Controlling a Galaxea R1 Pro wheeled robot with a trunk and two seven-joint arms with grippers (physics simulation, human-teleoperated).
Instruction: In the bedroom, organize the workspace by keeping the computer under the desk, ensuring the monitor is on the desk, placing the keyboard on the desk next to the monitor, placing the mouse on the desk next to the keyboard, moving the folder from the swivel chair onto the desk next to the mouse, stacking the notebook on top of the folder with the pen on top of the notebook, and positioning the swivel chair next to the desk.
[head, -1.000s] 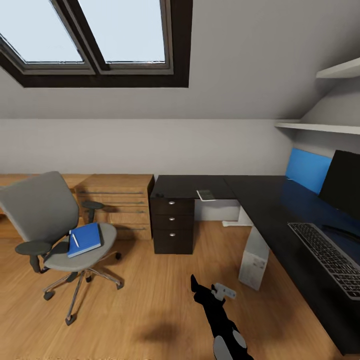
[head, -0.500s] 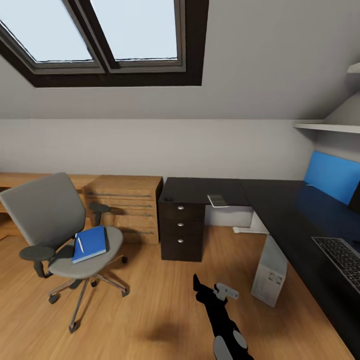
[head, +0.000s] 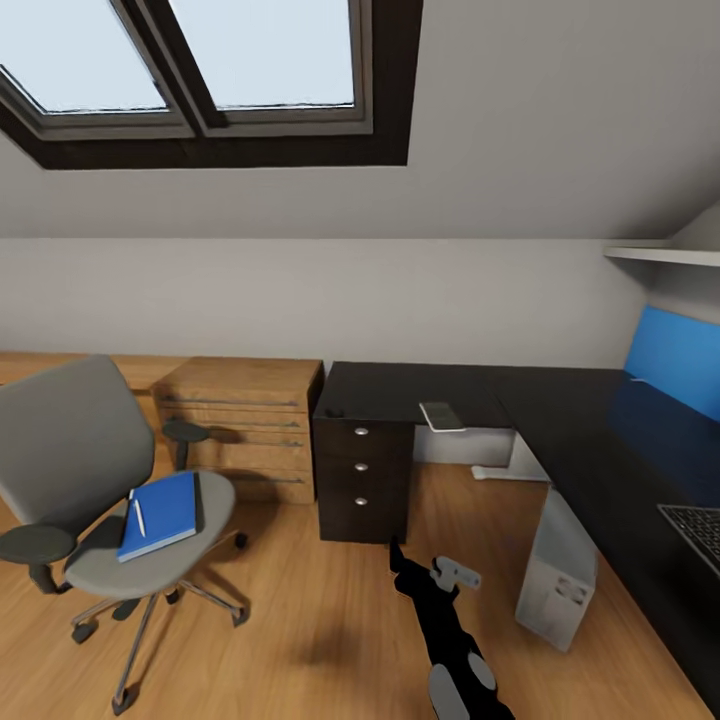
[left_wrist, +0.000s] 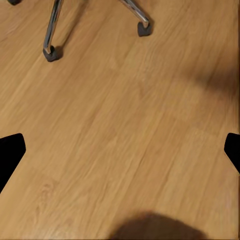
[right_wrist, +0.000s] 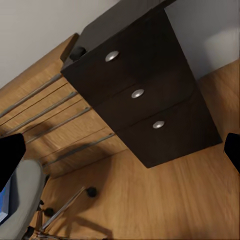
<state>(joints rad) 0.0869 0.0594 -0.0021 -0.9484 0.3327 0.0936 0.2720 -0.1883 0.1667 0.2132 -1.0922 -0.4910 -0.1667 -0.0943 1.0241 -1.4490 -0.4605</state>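
Grey walls and a sloped ceiling with a skylight close the bedroom over a wood plank floor. Along the right side runs the desk, with its black drawer unit beside a light wooden dresser. Under the desk stands the computer. On the desk's right edge I see a corner of the keyboard. Left of the dresser is the swivel chair, apart from the desk. On its seat lies the folder, with the pen on top near its left edge. A black arm reaches over the floor. The left gripper and the right gripper are both spread wide and hold nothing.
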